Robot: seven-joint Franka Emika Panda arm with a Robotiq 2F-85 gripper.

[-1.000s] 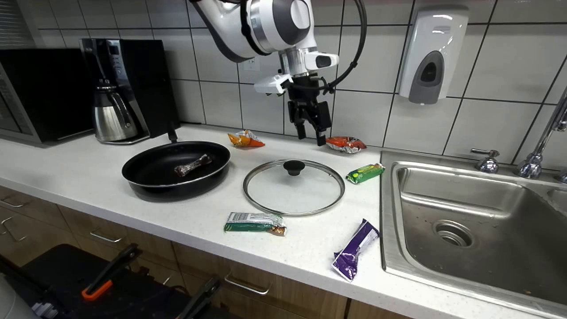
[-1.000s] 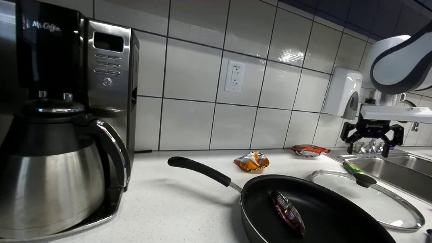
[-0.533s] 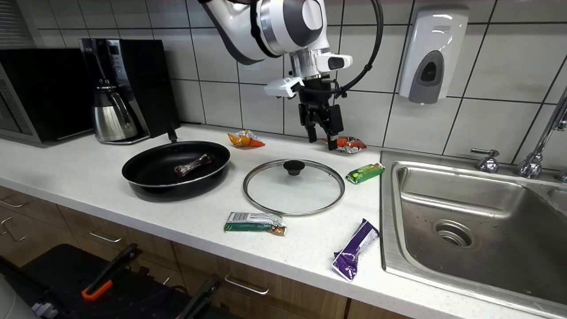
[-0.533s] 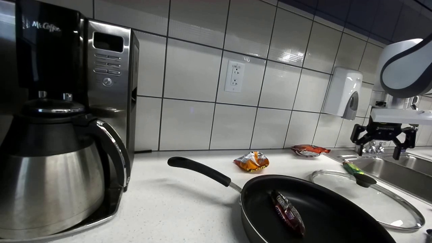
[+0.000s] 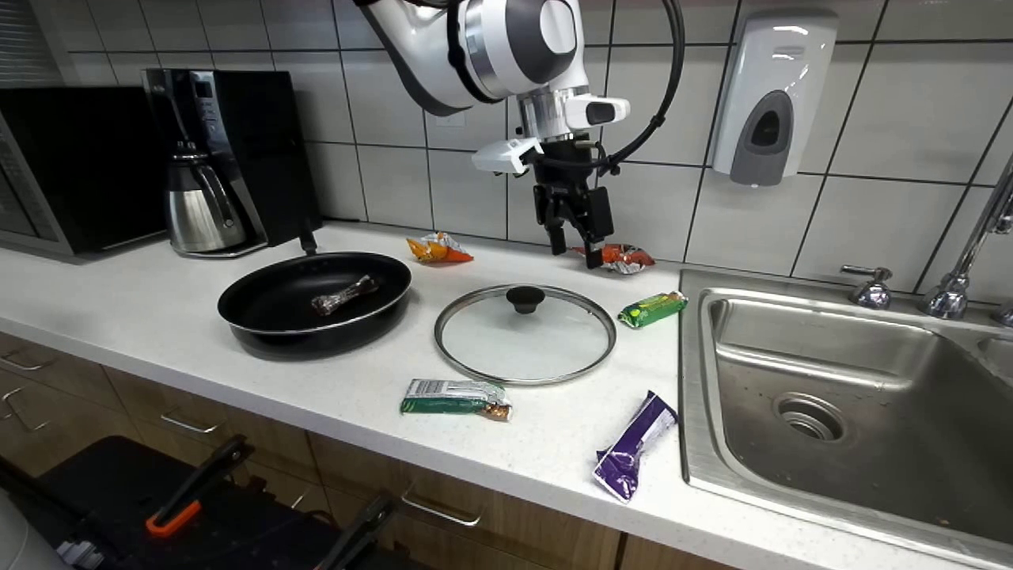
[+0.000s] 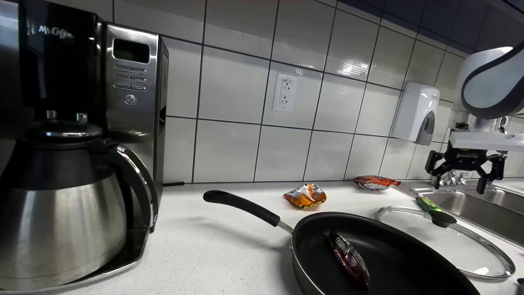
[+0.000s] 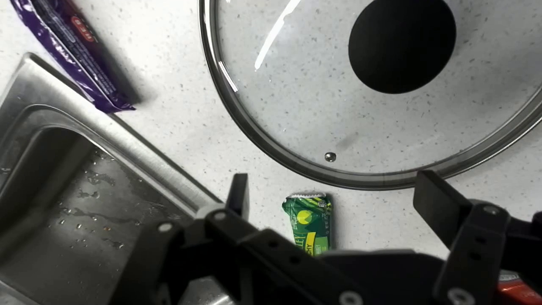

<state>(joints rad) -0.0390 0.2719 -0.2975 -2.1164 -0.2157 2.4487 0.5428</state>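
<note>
My gripper (image 7: 333, 184) stands open above the counter, and nothing is between its fingers. Beneath it in the wrist view lies a green snack bar (image 7: 308, 218), partly hidden by the gripper's body. A glass lid (image 5: 525, 348) with a black knob (image 7: 402, 44) rests flat on the counter close by. In an exterior view the fingertips overlap a red snack bag (image 5: 627, 258) by the wall, with no visible touch. A purple wrapper (image 7: 80, 59) lies beside the sink. Toward the counter's front is a green and white bar (image 5: 455, 398).
A black pan (image 5: 315, 294) holds a dark red wrapped bar (image 6: 349, 259). An orange snack bag (image 6: 306, 196) sits near the wall. The steel sink (image 5: 700, 396) borders the counter; a soap dispenser (image 5: 775, 99) hangs above. A coffee maker (image 6: 135, 82) stands farther along.
Over the first half second the arm shifted toward the sink and slightly lower, still open. Since then it has held still. The objects on the counter have not moved.
</note>
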